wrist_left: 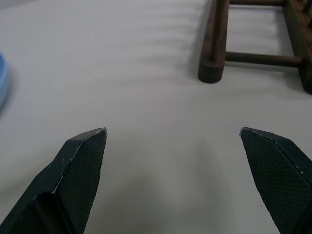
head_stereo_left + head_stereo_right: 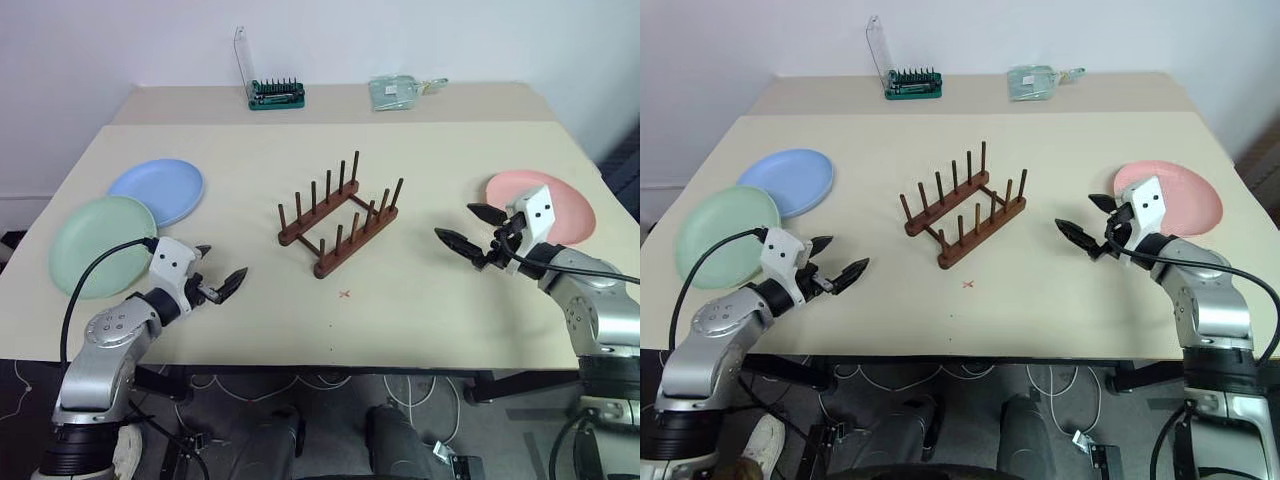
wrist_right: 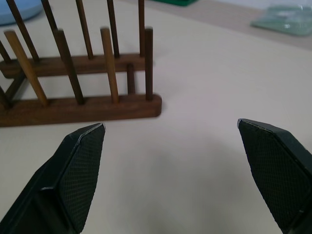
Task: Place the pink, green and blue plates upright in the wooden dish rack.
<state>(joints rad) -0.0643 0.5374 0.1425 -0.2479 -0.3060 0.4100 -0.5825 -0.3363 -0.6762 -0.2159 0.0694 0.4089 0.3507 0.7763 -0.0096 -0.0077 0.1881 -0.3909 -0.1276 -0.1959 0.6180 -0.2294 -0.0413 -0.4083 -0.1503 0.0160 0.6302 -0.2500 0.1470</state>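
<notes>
left gripper [image 2: 220, 270]: jaws wide apart, holding nothing, above bare table [image 2: 420, 290]
right gripper [image 2: 470, 226]: jaws wide apart, holding nothing
wooden dish rack [image 2: 340, 217]: empty, between both grippers, ahead of each
green plate [image 2: 100, 243]: flat on table, just behind left gripper, outer side
blue plate [image 2: 158, 190]: beyond green plate, edges overlapping
pink plate [image 2: 545, 205]: flat, directly behind right gripper

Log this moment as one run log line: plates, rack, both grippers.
pink plate flat, table right | green plate, blue plate flat, left | wooden dish rack empty, centre | left gripper open | right gripper open
</notes>
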